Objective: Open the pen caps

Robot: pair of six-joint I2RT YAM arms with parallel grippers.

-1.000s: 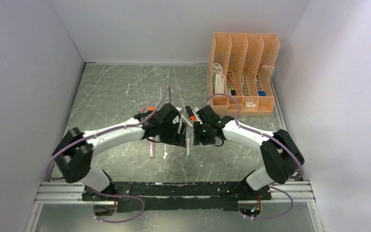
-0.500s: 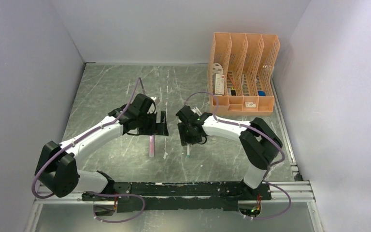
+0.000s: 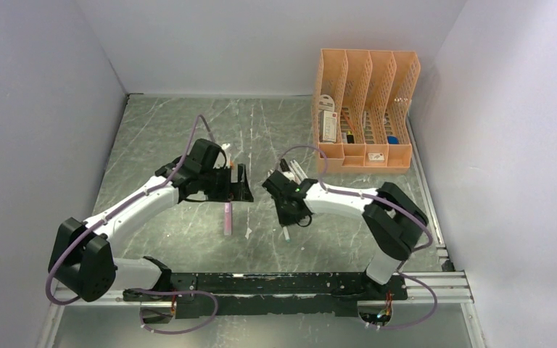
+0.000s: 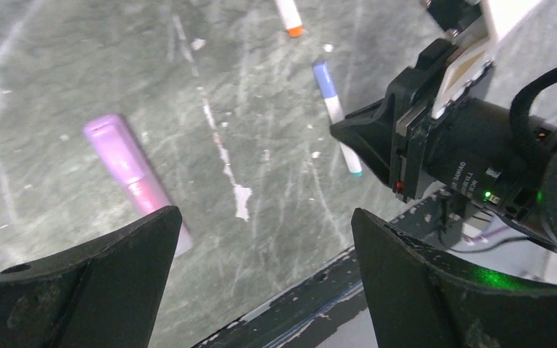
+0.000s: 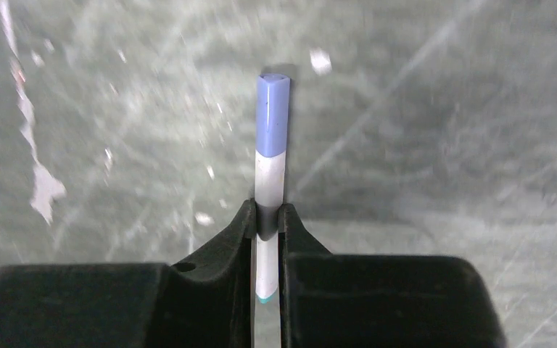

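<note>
My right gripper point(image 5: 267, 212) is shut on the white barrel of a pen point(image 5: 269, 181), low over the table. The pen's blue cap point(image 5: 273, 112) sits on its far end, and its teal tip shows between my fingers. In the top view this gripper point(image 3: 288, 212) is right of centre with the teal tip point(image 3: 286, 236) poking out toward the arm bases. My left gripper point(image 4: 265, 214) is open and empty, a little above the table. It also shows in the top view point(image 3: 238, 187). A pink-purple highlighter point(image 4: 132, 176) lies under its left finger. The same blue-capped pen point(image 4: 336, 112) shows in the left wrist view.
An orange-ended white pen point(image 4: 289, 16) lies farther back. More pens lie behind the right wrist point(image 3: 294, 170) and by the left wrist point(image 3: 227, 152). An orange file organiser point(image 3: 366, 109) stands at the back right. Grey walls close in the table on three sides.
The two grippers, close together at the centre a second ago, have parted. The left one drew back to the left and is open. The right one came down and nearer, then shut on the pen.
</note>
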